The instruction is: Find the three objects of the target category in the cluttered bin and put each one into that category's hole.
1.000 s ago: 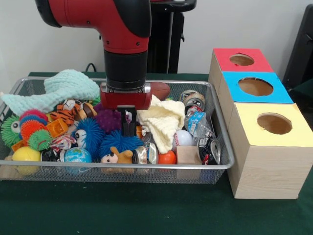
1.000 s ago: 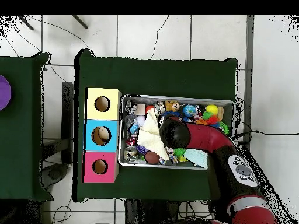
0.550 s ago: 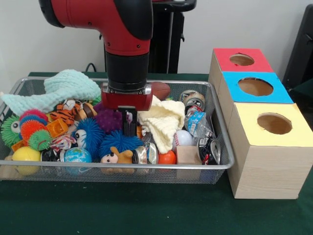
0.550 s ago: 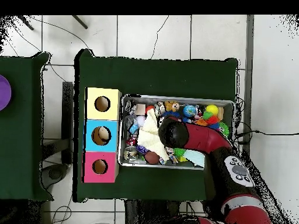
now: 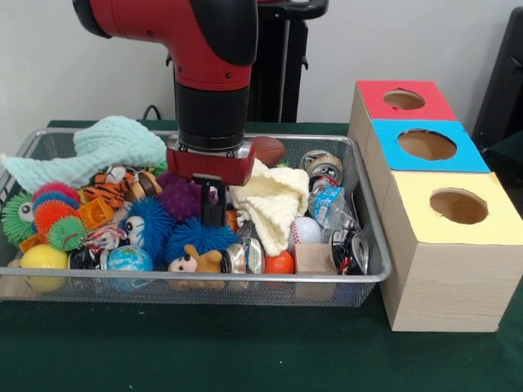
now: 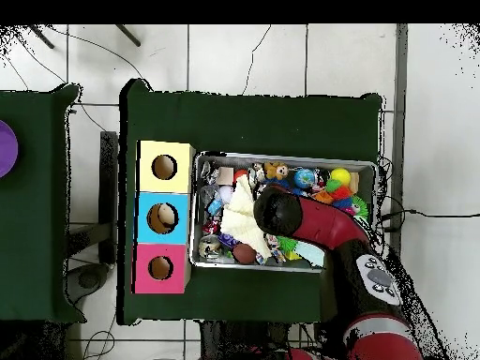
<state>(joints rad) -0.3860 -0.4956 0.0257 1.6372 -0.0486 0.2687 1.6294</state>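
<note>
1. The gripper (image 5: 214, 208) hangs straight down from the red and black arm (image 5: 208, 73) into the middle of the wire mesh bin (image 5: 372, 245); in the overhead view the arm's wrist (image 6: 278, 212) covers it.
2. Its dark fingers reach down among the toys, between the purple spiky ball (image 5: 181, 198) and the cream knitted cloth (image 5: 274, 202). I cannot tell how far apart the jaws stand or whether they hold anything.
3. Just below the gripper lie two blue fuzzy balls (image 5: 198, 237), one with googly eyes, and a small brown teddy bear (image 5: 194, 262) against the front wall.
4. Ball-like items: a white baseball (image 5: 306, 230) and an orange ball (image 5: 279, 263) near the front right, a brown football (image 5: 268, 150) at the back, a globe ball (image 5: 129, 260) and a yellow ball (image 5: 42, 260) at the front left.
5. A mint knitted cloth (image 5: 98, 151) drapes over the back left corner; a plush tiger (image 5: 118, 185) lies just below it.
6. Crushed cans (image 5: 323, 166) sit at the right side of the bin.
7. Beside the bin stands a wooden box with three holes, topped red (image 5: 404, 100), blue (image 5: 426, 144) and yellow (image 5: 458, 206). Overhead, a pale object shows inside the blue hole (image 6: 165, 217).
</note>
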